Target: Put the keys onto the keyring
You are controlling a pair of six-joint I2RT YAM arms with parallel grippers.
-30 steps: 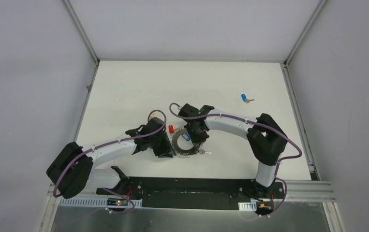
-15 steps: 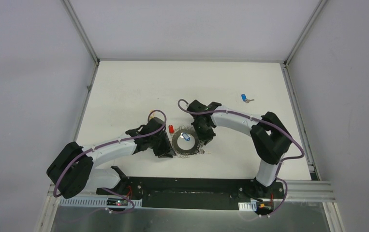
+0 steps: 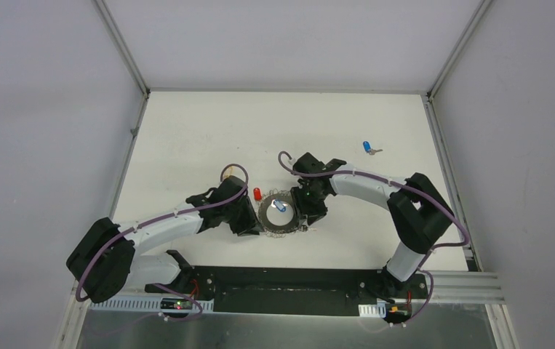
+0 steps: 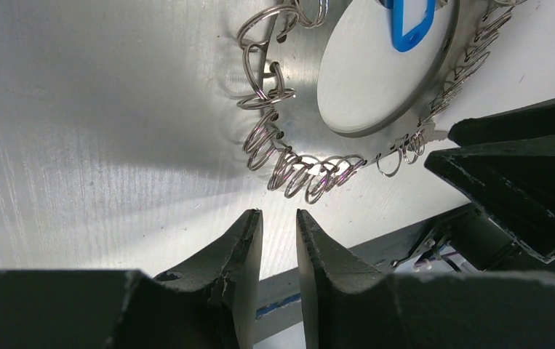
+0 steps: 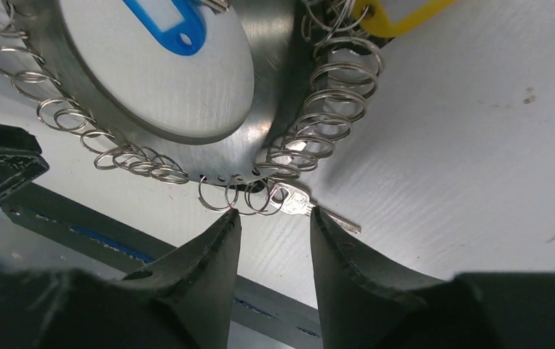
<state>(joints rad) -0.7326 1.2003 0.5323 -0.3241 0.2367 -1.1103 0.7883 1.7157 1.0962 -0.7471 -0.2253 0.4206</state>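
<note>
1. The right hand has just let go. A second ago it was almost closed and stood over the ring. Now its fingers are apart and hold nothing, and the arm has barely moved, still at the ring's right edge.
2. A blue key shows in the hollow middle of the ring, flat on the worktop. It lies inside the ring, but I cannot see it threaded on any loop. I judge it as dropped in, not yet hung.
3. In the right wrist view a silver key lies at the ring's near edge. Its head touches the small loops there and its blade points away from the ring. It is just in front of the gap between the right fingers, not between them. It seems caught in a loop, but this is not sure.
4. The head of a yellow key touches the coils at the top of that view. Whether it sits on a coil is hidden.
5. The left hand has not changed. Its fingers are nearly together, with a narrow empty gap. The coils of the ring's left edge lie just in front of the tips, and I see no contact.
6. A red key lies just beside the ring on its far-left side. A second blue key is well apart, to the far right. I judge the task as only partly done, because these loose keys must still be brought to the loops.
</note>
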